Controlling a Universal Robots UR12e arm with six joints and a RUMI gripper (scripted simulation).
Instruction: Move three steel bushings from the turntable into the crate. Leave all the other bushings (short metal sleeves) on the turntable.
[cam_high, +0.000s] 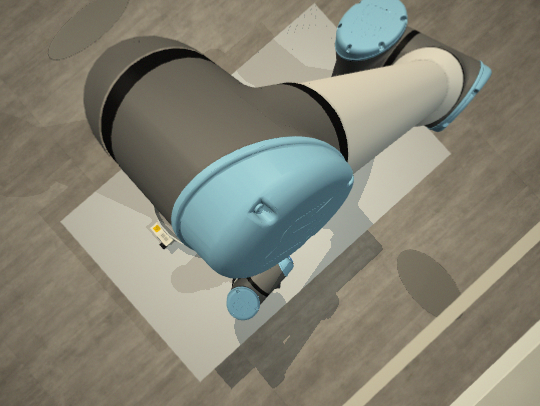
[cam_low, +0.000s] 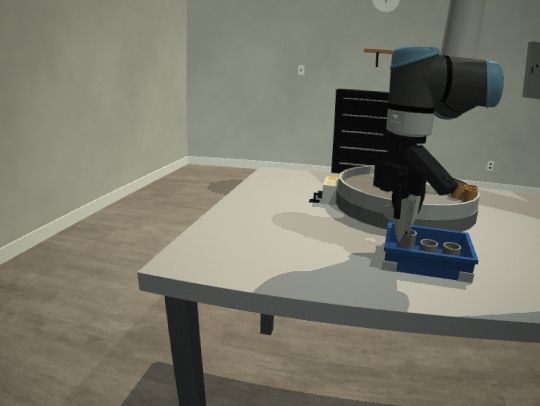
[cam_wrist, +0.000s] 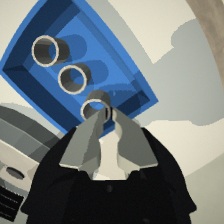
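My gripper is pinched on the wall of a steel bushing, which is upright and low inside the blue crate, at its left end in the exterior view. Its rim is slightly higher than those of the other two. A second steel bushing stands mid-crate, and a third steel bushing stands beyond it. The turntable is behind the crate, with copper-coloured bushings at its right. The arm hides the gripper, crate and most of the turntable in the top view.
A small white box with a yellow top stands against the turntable's left side. The turntable's raised rim is close behind the crate. Grey corner blocks hold the crate's corners. The table's front edge is in front.
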